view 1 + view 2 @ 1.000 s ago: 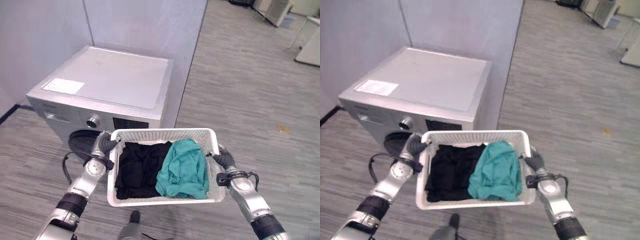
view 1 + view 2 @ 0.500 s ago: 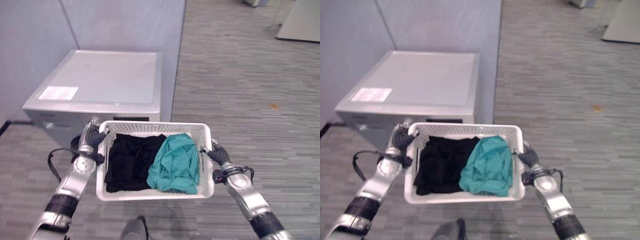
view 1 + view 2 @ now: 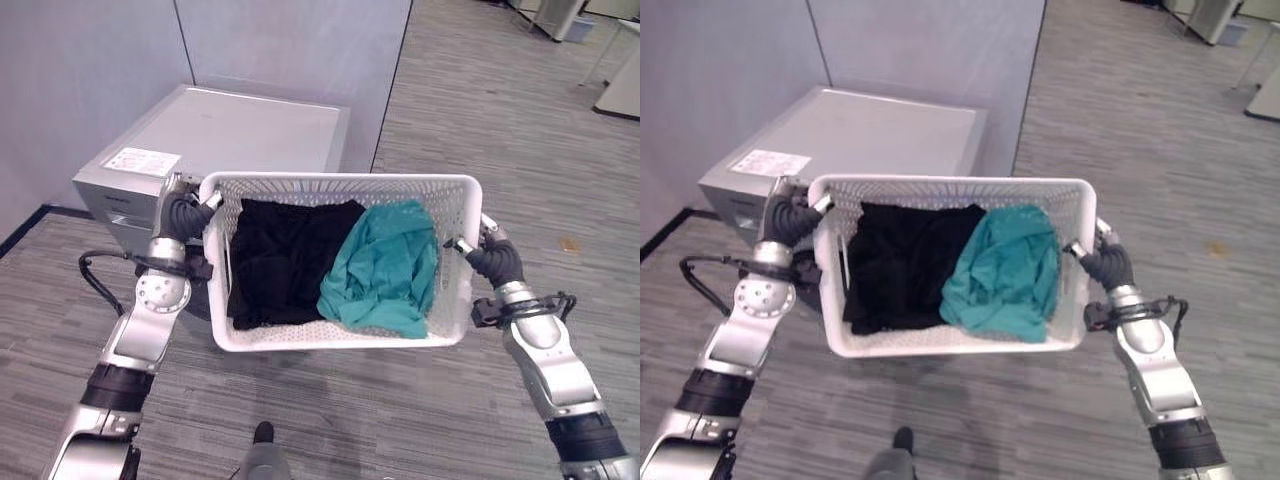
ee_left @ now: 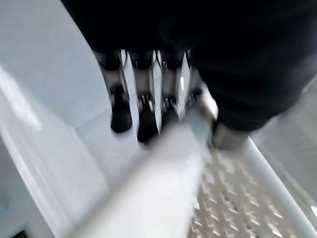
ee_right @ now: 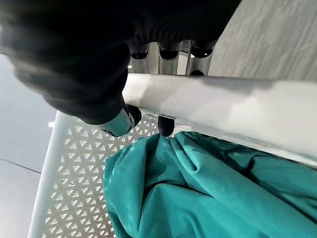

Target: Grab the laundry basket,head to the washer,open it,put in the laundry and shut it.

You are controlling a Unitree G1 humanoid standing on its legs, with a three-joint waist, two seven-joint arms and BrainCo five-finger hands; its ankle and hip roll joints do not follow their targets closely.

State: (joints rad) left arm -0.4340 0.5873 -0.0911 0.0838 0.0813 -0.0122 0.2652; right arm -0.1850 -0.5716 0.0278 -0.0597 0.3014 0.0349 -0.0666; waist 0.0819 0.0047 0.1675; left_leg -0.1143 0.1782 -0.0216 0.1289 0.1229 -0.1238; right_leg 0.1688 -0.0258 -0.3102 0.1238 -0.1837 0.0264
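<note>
I hold a white perforated laundry basket (image 3: 330,188) up in front of me, tilted with its far rim raised. Inside lie black clothes (image 3: 285,260) on the left and a teal garment (image 3: 385,268) on the right. My left hand (image 3: 183,213) is shut on the basket's left rim (image 4: 163,168), its fingers (image 4: 143,106) curled over it. My right hand (image 3: 494,262) is partly closed on the right rim (image 5: 223,106), fingers hooked over the edge above the teal garment (image 5: 198,193). The silver washer (image 3: 240,128) stands just behind the basket at the left, its front hidden by the basket.
A grey partition wall (image 3: 290,45) stands behind the washer, its corner just right of the machine. Grey striped floor (image 3: 520,130) stretches out to the right. White furniture (image 3: 620,85) stands at the far right.
The basket has risen and tilted, its far rim now higher in front of the washer. The camera has shifted, so the washer sits further right and higher in the picture.
</note>
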